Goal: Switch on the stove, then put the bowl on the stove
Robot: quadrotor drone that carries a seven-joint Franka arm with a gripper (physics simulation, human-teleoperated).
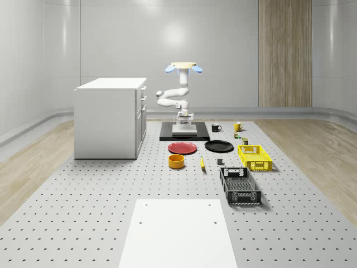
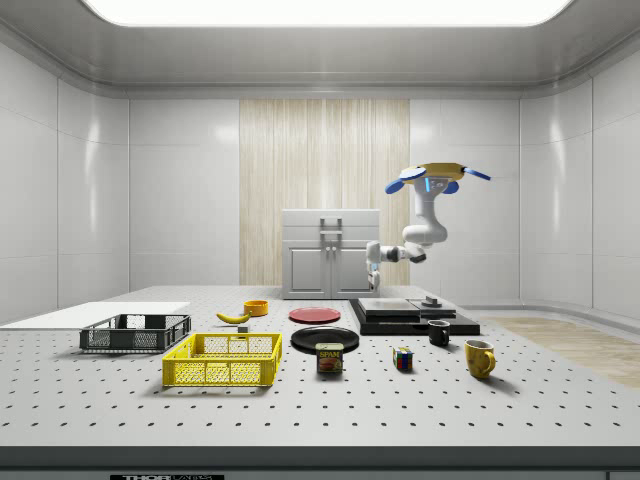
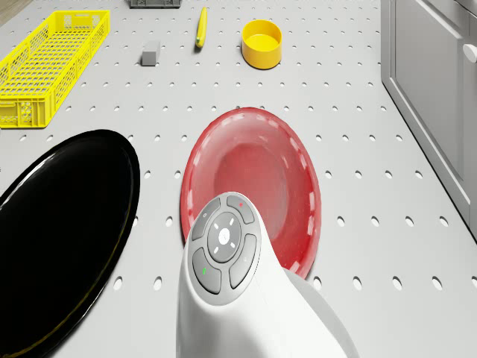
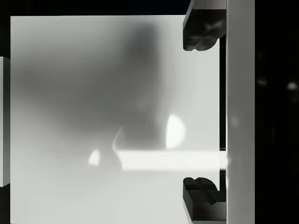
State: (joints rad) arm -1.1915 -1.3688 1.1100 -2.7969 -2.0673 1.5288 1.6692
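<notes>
Bowl (image 1: pixel 176 161) empty on table; drone (image 1: pixel 183 67) hovers over stove (image 1: pixel 184 132); tool (image 4: pixel 201 112) spread.

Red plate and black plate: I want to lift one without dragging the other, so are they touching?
Apart. The drone view shows a strip of bare table between the red plate and the black plate.

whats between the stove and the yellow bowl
The red plate lies between the stove and the yellow bowl, as the whole-scene view shows.
</notes>
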